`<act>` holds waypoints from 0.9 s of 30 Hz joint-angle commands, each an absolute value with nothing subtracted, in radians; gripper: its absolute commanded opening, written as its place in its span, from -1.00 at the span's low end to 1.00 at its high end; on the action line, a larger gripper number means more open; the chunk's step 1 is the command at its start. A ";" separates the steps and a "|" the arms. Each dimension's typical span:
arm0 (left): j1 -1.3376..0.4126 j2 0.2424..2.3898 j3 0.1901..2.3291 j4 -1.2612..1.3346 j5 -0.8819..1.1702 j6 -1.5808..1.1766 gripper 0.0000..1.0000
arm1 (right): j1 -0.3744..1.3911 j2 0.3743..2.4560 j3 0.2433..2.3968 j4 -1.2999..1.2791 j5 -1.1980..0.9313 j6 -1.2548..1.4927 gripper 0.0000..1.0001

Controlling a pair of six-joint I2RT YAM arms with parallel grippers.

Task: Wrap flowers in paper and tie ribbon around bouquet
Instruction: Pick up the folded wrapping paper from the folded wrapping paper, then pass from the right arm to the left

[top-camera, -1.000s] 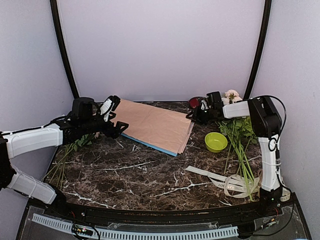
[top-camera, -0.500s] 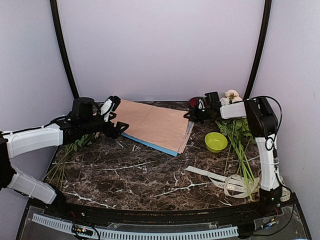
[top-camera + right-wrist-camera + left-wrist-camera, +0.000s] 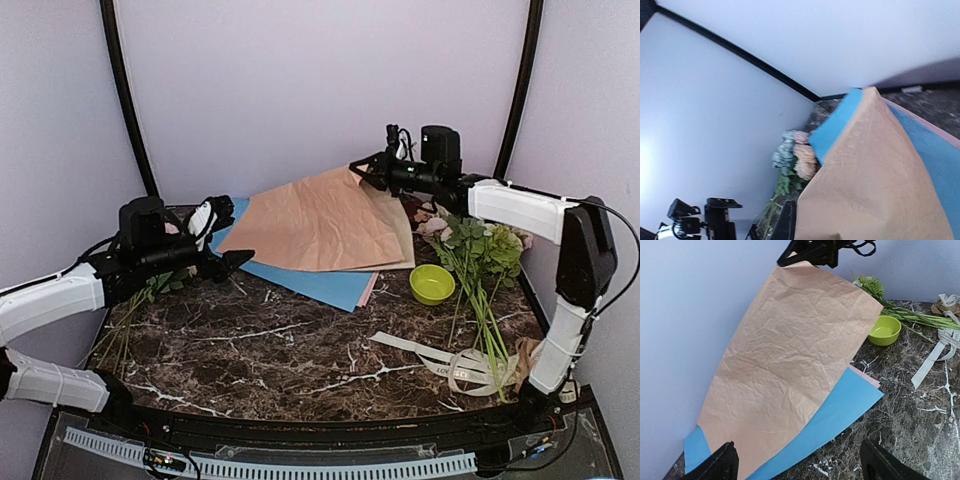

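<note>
While the left arm hangs clear of the work, the right gripper (image 3: 362, 172) is clamped tight on 1 corner of the paper (image 3: 320, 220) and holds that corner up off the table (image 3: 300, 350), close to the back wall. From this high corner the tan sheet slopes down and to the left. Its lower end rests on a light blue sheet (image 3: 320, 283) that lies flat on the marble. The left wrist view shows the paper creased all over, with the right gripper's dark fingers pinching its top edge. A thin pink sheet (image 3: 368, 292) shows as a strip at the blue sheet's right edge.

The left gripper (image 3: 228, 235) has its jaws spread wide with nothing between them. It is held well above the table's left side, just beside the left end of the 2 sheets and pointing toward them. It does not touch the marble.

The flowers (image 3: 470, 250) lie unwrapped on the right side of the table. Their pale blooms are toward the back, under the right forearm, and the long stems run toward the near edge. A green bowl (image 3: 432, 283) stands just left of the stems. The ribbon (image 3: 440, 362) lies loose at the near right, looped under the stem ends, with 1 flat tail reaching left. A second bunch (image 3: 130, 315) lies along the table's left edge.
</note>
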State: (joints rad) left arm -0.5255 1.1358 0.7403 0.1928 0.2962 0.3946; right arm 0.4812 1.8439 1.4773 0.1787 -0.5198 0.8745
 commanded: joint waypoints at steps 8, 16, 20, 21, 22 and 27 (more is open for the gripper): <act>-0.831 1.016 0.661 0.405 0.057 0.919 0.87 | 0.739 1.613 1.579 0.372 -0.281 0.846 -1.00; -1.077 1.154 0.714 0.635 -0.131 0.882 0.98 | 0.913 1.562 1.645 0.476 0.040 0.637 -1.00; -1.104 1.200 0.712 0.793 -0.189 0.748 0.98 | 0.964 1.613 1.723 0.466 0.116 0.549 -1.00; -1.104 1.208 0.706 0.827 -0.195 0.728 0.98 | 0.972 1.626 1.743 0.455 0.122 0.541 -1.00; -1.104 1.218 0.706 0.852 -0.201 0.711 0.98 | 0.979 1.636 1.760 0.448 0.128 0.533 -1.00; -1.104 1.265 0.751 0.916 -0.176 0.609 0.98 | 1.026 1.659 1.789 0.457 0.187 0.468 -1.00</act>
